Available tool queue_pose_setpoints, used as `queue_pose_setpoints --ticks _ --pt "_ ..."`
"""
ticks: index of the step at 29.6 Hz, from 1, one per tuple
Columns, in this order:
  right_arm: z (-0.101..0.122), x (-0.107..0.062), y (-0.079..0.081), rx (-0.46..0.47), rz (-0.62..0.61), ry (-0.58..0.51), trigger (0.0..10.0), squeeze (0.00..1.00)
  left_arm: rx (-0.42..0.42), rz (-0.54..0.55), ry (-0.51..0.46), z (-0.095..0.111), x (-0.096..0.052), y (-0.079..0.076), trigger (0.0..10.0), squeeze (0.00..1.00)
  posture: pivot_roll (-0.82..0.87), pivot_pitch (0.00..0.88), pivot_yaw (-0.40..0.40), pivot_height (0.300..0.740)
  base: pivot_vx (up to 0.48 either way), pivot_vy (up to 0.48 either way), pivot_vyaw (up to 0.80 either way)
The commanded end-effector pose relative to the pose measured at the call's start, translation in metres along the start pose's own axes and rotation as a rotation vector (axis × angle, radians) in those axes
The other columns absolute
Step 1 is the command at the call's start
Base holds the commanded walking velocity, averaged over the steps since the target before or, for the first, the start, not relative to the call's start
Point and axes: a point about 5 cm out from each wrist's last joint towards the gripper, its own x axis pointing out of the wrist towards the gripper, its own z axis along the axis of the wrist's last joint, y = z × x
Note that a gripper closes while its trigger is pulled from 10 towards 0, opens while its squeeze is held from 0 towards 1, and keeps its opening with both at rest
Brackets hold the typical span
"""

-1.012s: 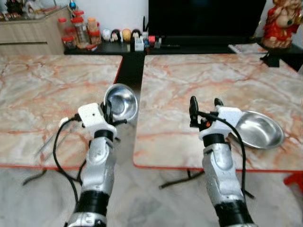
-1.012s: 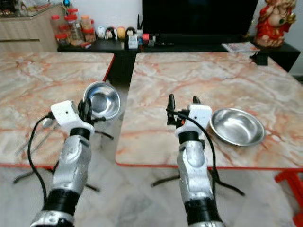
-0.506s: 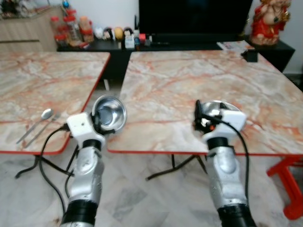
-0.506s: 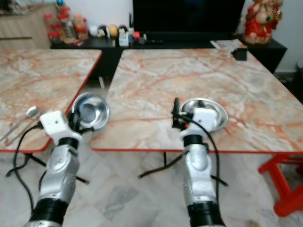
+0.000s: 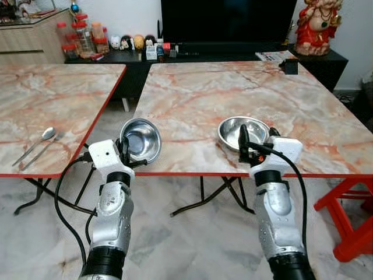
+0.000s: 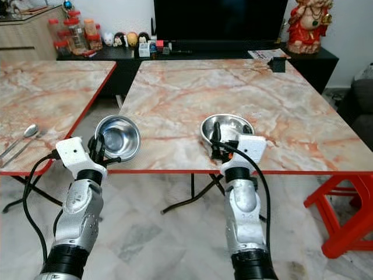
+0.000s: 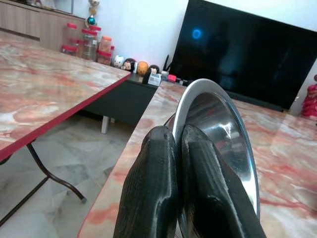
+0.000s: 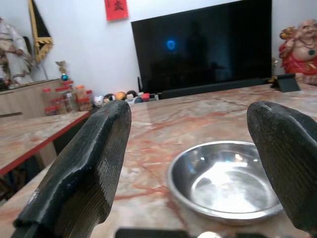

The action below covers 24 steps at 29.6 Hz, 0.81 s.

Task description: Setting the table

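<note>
On the far left we see a spoon lying with another slim utensil beside it on the left marble table, near its red front edge. Our left gripper has its two black fingers pressed together on the rim of a steel bowl, holding it tilted on edge at the near left corner of the right marble table. Further right, a second steel bowl sits flat on that same table near its front edge. Our right gripper is raised just in front of this bowl, fingers spread wide apart with nothing between them. Behind the tables stand a black television, jars on the low cabinet, and a red figurine.
</note>
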Motion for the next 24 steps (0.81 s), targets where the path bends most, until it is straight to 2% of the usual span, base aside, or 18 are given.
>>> queue_pose_setpoints --ticks 1,5,9,24 --pt "0.0044 0.0018 0.0016 -0.001 0.002 -0.013 10.0 0.0 0.015 -0.023 -0.025 0.0072 0.0026 -0.0052 10.0 0.0 -0.05 0.0 0.02 0.74 0.0 0.0 0.0" --pt "0.0039 0.0016 0.0015 -0.001 0.002 -0.011 10.0 0.0 0.016 -0.023 -0.026 0.0076 0.0026 -0.0048 10.0 0.0 -0.05 0.0 0.02 0.74 0.0 0.0 0.0" --pt "0.002 0.0011 0.0002 -0.003 0.0 -0.003 10.0 0.0 0.026 -0.016 -0.029 0.0087 0.0029 -0.0008 10.0 0.0 -0.04 0.0 0.019 0.74 0.0 -0.255 0.0" --pt "0.002 0.0017 0.0012 -0.008 0.001 -0.001 10.0 0.0 0.022 -0.015 -0.03 0.0096 0.0032 -0.0014 10.0 0.0 -0.05 0.0 0.019 0.74 0.0 -0.327 0.0"
